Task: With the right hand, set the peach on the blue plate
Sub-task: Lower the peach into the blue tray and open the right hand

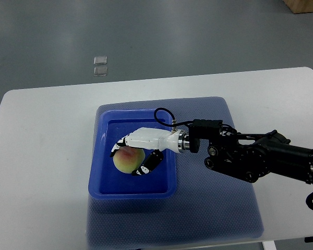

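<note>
nearest the lens: blue-grey mat [224, 208] at 6 o'clock, spread over white table [41, 156]. my right arm [266, 156] comes in from 3 o'clock, black links, pointing toward 9. blue plate [107, 172], more a shallow tray, sits on the mat's 9 o'clock half. my right hand [141, 151] is over the tray, fingers [146, 166] curled round the peach [128, 160]. peach low inside the tray; resting on the floor or not, cannot tell.
</note>
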